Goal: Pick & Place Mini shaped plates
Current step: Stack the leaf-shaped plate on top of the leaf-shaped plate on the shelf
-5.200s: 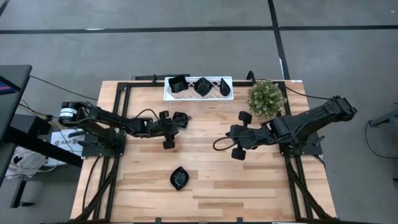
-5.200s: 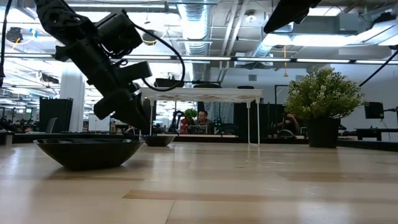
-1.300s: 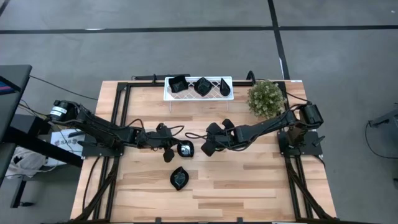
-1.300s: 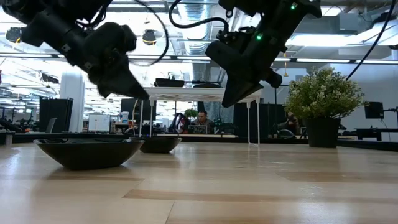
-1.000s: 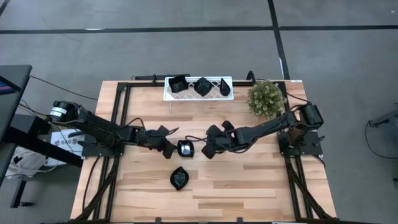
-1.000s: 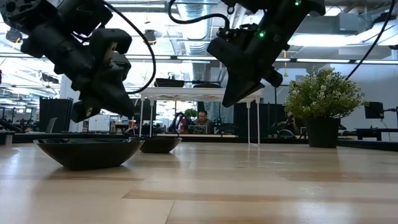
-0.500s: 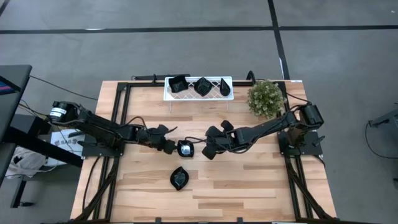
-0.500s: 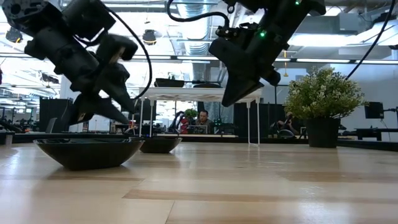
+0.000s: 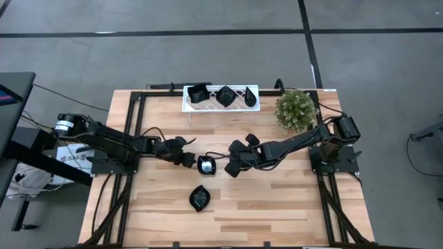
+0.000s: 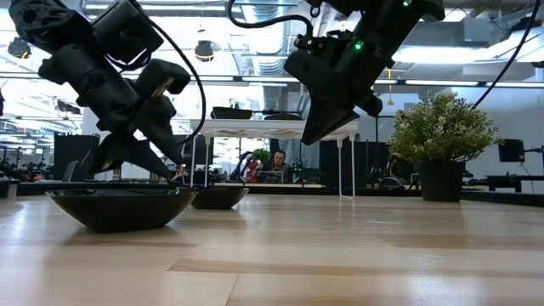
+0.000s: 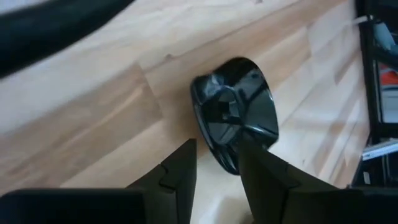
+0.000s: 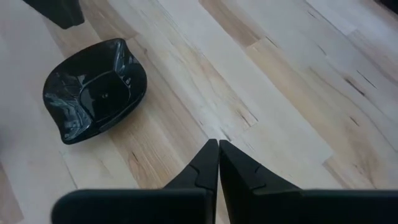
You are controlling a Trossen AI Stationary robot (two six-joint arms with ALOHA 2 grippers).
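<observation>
Plate [image 9: 205, 165] just beside left hand [image 9: 188, 160]

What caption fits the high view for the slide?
Left gripper open beside a mini plate at mid-table, right gripper shut on its other side; three plates sit in the white tray.

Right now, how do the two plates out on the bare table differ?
The mid-table plate is squarish with wavy corners and lies between the left gripper and right gripper. The near-edge plate is leaf-shaped with a pointed end and has no gripper by it. Left jaws are open beside the squarish plate; right jaws are shut. Both plates are glossy black, upright, outside the white tray.
</observation>
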